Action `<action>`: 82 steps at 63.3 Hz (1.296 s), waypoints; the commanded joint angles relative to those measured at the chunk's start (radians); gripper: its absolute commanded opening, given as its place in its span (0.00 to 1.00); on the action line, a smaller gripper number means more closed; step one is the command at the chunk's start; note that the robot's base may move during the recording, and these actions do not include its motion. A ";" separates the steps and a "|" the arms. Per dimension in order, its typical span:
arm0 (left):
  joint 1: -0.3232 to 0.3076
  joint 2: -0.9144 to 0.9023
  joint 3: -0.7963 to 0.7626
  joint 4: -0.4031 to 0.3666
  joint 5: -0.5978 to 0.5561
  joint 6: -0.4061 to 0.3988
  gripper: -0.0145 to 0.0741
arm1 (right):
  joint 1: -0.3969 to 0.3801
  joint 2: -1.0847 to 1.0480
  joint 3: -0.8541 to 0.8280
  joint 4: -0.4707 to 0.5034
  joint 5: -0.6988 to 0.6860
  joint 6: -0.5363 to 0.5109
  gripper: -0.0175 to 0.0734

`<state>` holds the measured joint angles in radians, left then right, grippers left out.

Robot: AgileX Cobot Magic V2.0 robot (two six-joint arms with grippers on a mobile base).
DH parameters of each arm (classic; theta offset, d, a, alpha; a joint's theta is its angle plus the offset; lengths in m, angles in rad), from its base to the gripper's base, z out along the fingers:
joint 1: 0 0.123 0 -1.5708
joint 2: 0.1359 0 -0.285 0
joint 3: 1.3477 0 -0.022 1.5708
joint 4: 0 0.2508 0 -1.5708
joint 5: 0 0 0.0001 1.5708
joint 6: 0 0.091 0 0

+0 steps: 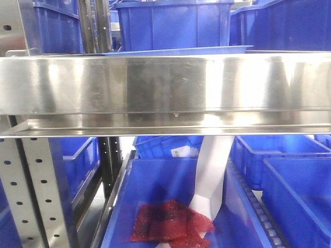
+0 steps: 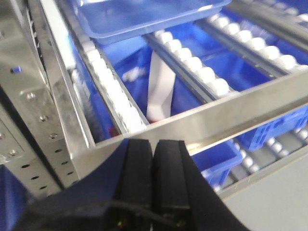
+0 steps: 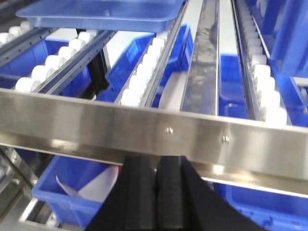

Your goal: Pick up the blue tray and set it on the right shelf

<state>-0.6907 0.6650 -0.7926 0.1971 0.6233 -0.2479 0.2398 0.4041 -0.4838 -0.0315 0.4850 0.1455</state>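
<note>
The blue tray (image 2: 144,17) lies flat on the white rollers of the steel shelf, well behind its front lip (image 2: 226,115). It also shows in the right wrist view (image 3: 103,13), and its rim peeks above the shelf lip (image 1: 165,85) in the front view (image 1: 176,50). My left gripper (image 2: 155,144) is shut and empty, just in front of the lip. My right gripper (image 3: 157,161) is shut and empty, just below and in front of the lip (image 3: 159,125). Neither gripper touches the tray.
Grey perforated uprights (image 1: 36,191) stand at the left. Deep blue bins (image 1: 176,23) sit behind the shelf and on the level below (image 1: 289,170). One lower bin holds a red bag (image 1: 165,222) and a white sheet (image 1: 212,175). Roller rails (image 3: 144,72) run across the shelf.
</note>
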 commanded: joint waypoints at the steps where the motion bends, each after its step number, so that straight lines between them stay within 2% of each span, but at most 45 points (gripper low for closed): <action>1: -0.008 -0.107 0.086 0.002 -0.164 -0.007 0.11 | 0.001 -0.080 0.023 -0.016 -0.141 -0.009 0.25; 8: -0.008 -0.230 0.200 0.002 -0.193 -0.007 0.11 | 0.001 -0.176 0.056 -0.017 -0.189 -0.009 0.25; 18: -0.008 -0.325 0.253 0.002 -0.197 -0.007 0.11 | 0.001 -0.208 0.058 -0.018 -0.245 -0.009 0.25; 50: -0.008 -0.336 0.253 0.001 -0.181 -0.007 0.11 | 0.001 -0.207 0.059 -0.018 -0.253 -0.009 0.25; 57: 0.006 -0.347 0.262 -0.063 -0.169 0.022 0.11 | 0.001 -0.207 0.059 -0.018 -0.253 -0.009 0.25; 64: 0.109 -0.400 0.310 -0.123 -0.181 0.083 0.11 | 0.001 -0.207 0.059 -0.018 -0.253 -0.009 0.25; 72: 0.311 -0.503 0.432 -0.197 -0.289 0.168 0.11 | 0.001 -0.207 0.059 -0.018 -0.253 -0.009 0.25; 82: 0.519 -0.644 0.621 -0.307 -0.449 0.257 0.11 | 0.001 -0.207 0.059 -0.018 -0.253 -0.009 0.25</action>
<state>-0.2351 0.0565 -0.2083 -0.0565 0.3354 -0.0294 0.2398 0.1849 -0.3987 -0.0348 0.3289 0.1455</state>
